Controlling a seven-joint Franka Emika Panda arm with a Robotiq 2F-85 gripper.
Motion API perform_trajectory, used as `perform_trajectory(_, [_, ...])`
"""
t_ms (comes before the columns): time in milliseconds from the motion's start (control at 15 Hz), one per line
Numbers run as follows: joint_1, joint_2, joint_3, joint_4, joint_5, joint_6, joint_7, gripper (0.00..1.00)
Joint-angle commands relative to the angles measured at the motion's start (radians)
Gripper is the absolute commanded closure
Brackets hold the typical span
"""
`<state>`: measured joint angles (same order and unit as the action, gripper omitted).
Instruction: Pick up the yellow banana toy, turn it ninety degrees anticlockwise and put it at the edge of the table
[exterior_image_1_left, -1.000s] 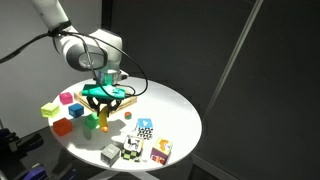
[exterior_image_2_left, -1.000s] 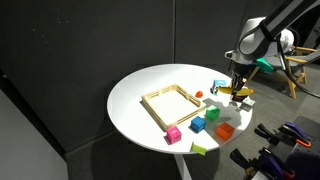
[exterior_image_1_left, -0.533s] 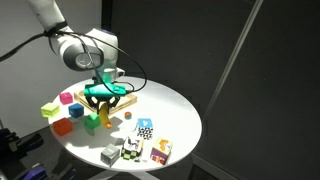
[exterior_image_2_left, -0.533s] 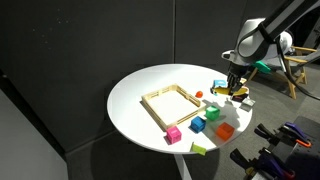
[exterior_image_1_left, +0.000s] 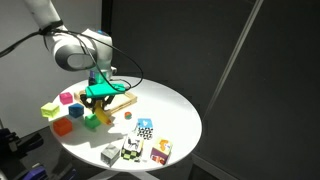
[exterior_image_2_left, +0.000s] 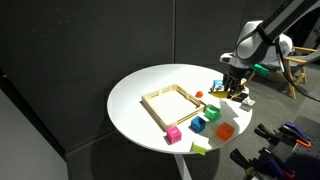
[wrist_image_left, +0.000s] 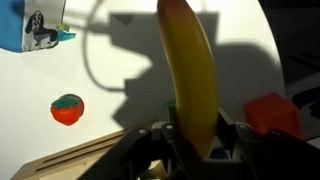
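The yellow banana toy (wrist_image_left: 190, 70) fills the middle of the wrist view, running lengthwise up from my gripper (wrist_image_left: 197, 128), which is shut on its lower end. It hangs above the white table (wrist_image_left: 60, 70), casting a dark shadow. In both exterior views the gripper (exterior_image_1_left: 98, 94) (exterior_image_2_left: 232, 87) hovers well above the table (exterior_image_1_left: 175, 108) (exterior_image_2_left: 135, 100) beside the wooden frame (exterior_image_1_left: 121, 103) (exterior_image_2_left: 175, 102). A sliver of the banana toy (exterior_image_2_left: 240, 92) shows under the fingers in an exterior view.
A small red strawberry-like toy (wrist_image_left: 67, 109) and a red block (wrist_image_left: 275, 112) lie below the gripper. Coloured blocks (exterior_image_1_left: 67, 98) (exterior_image_2_left: 210, 114) cluster near the frame. Picture cubes (exterior_image_1_left: 145, 128) and a grey block (exterior_image_1_left: 108, 154) sit by the table's rim. A chair (exterior_image_2_left: 290, 75) stands beyond the table.
My gripper, still shut on the banana toy, has drifted a little sideways over the table. The other toys have not moved.
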<state>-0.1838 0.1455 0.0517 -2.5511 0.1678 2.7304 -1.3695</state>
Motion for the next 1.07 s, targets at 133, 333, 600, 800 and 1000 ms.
perform_trajectory(133, [-0.006,-0.058,0.002,-0.066,0.055,0.005,-0.219,0.84])
perform_trajectory(333, [0.0,-0.067,-0.006,-0.095,0.057,0.011,-0.291,0.84])
perform_trajectory(600, [0.004,-0.07,-0.015,-0.129,0.053,0.016,-0.357,0.84])
perform_trajectory(800, [0.004,-0.071,-0.021,-0.153,0.05,0.018,-0.393,0.84])
perform_trajectory(1000, [0.006,-0.067,-0.026,-0.174,0.042,0.026,-0.42,0.84])
